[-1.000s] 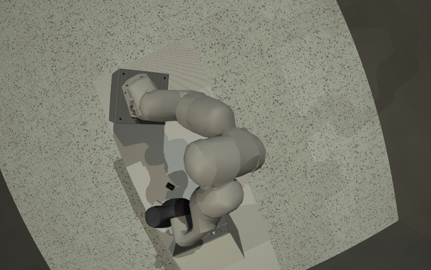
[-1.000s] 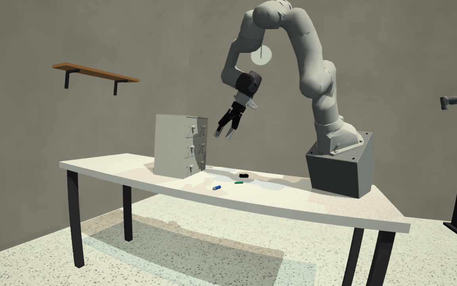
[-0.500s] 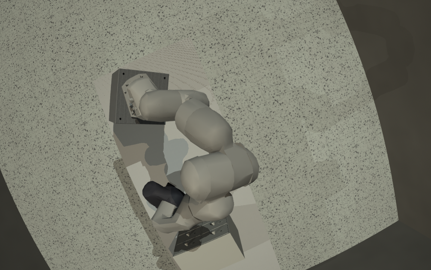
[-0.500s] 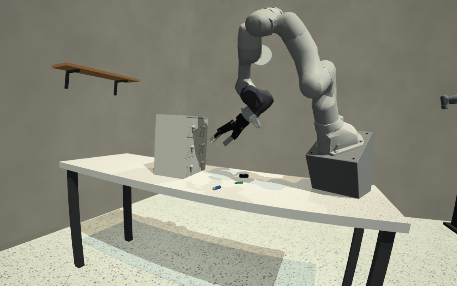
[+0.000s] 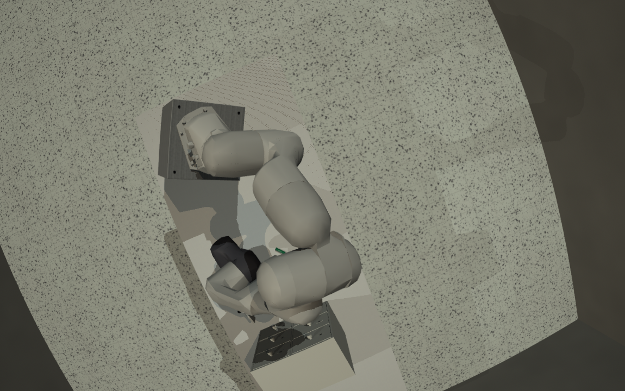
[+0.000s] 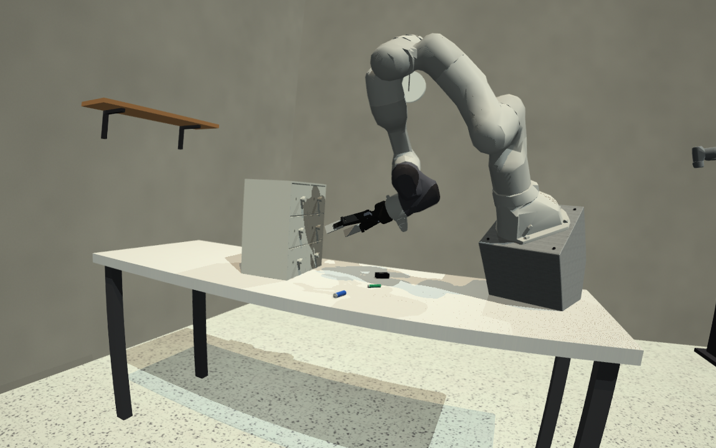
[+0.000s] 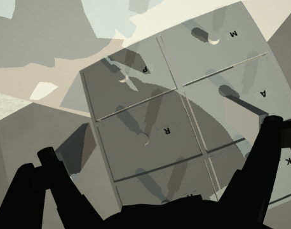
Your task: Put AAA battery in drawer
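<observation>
The small grey chest (image 6: 282,228) stands on the table's left part, with its drawer fronts facing my arm. In the wrist view all its drawers look pushed in. The drawer marked A (image 7: 243,102) is in the middle row, with its knob (image 7: 225,90) by the tip of my right finger. My gripper (image 6: 334,226) is open and empty. It points slanting down at the chest front, a short way off, and shows in the wrist view (image 7: 159,137). A thin green battery (image 6: 373,285) and a thicker blue battery (image 6: 339,293) lie on the table in front of the chest.
A small black block (image 6: 381,275) lies beyond the green battery. The arm's grey base block (image 6: 533,259) stands at the table's right. Drawers marked M (image 7: 213,42), P (image 7: 129,76) and R (image 7: 150,136) surround A. In the overhead view the arm hides little of the chest (image 5: 292,340).
</observation>
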